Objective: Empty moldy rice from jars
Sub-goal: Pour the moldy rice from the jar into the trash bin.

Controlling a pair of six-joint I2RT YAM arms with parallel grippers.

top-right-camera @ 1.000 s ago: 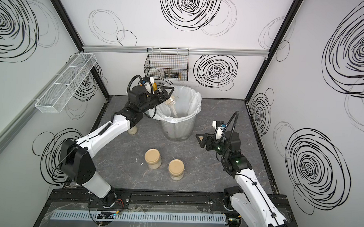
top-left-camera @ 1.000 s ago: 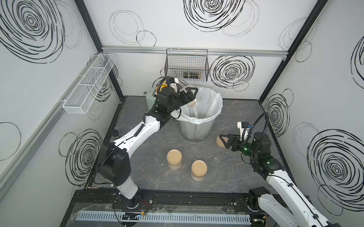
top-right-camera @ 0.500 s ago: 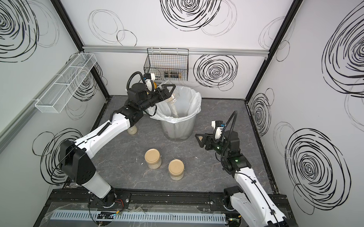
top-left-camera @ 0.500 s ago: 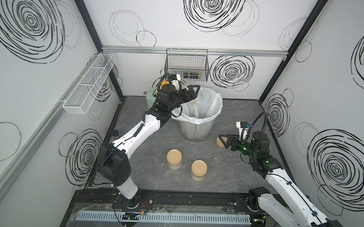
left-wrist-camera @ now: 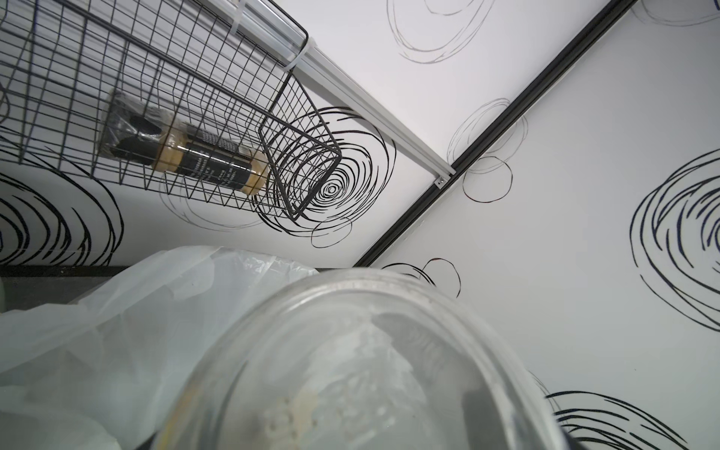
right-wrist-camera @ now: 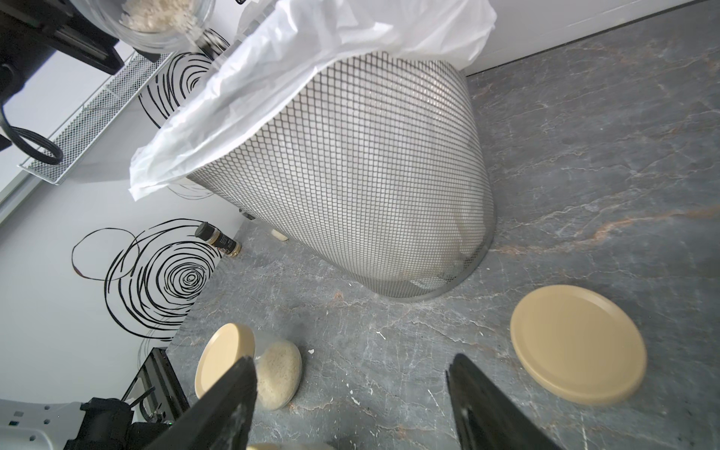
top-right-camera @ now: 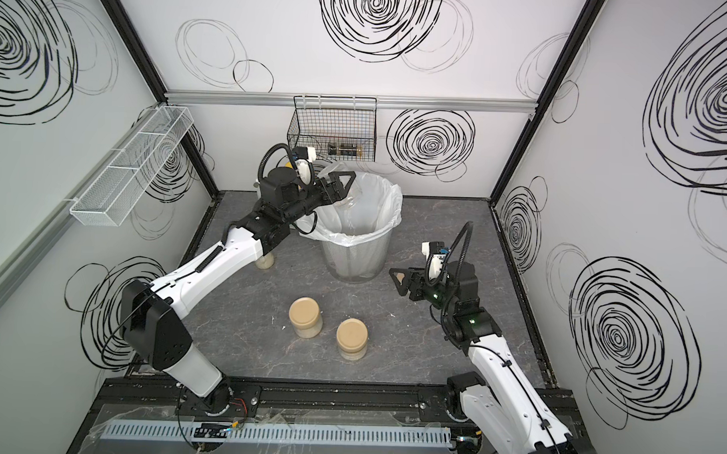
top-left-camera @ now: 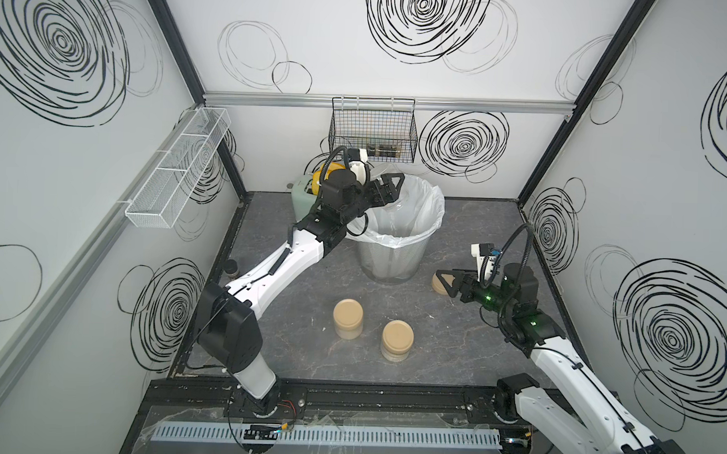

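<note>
In both top views the mesh bin [top-left-camera: 389, 260] [top-right-camera: 352, 259] stands near the back wall, a white bag [top-left-camera: 431, 205] folded over its rim. Behind the bin and higher, a wire basket [top-left-camera: 373, 124] hangs on the wall; in it lies a labelled bottle [left-wrist-camera: 202, 157] with pale contents, and the white writing on its dark label is too small to read. The left gripper [top-left-camera: 390, 187] [top-right-camera: 339, 185] is clamped on the open jar [top-right-camera: 351, 196] [left-wrist-camera: 350, 350], tipped over the bin's left rim with the mouth toward the bag. The right wrist view shows moldy rice [right-wrist-camera: 156, 13] in this jar and grains falling at its mouth. In front of the bin two closed jars [top-left-camera: 347, 321] [top-left-camera: 397, 337] stand upright with tan lids on, rice pale through the walls. Right of the bin a loose lid [right-wrist-camera: 576, 343] lies flat on the floor; the right gripper [top-left-camera: 447, 283] [right-wrist-camera: 350, 389] hangs near it, jaws spread wide, holding nothing. Far left of the bin, by the wall, stands a small black-capped bottle [right-wrist-camera: 218, 239]. Against one second ago the left gripper is a little higher and further over the bin; the right gripper is as it was
</note>
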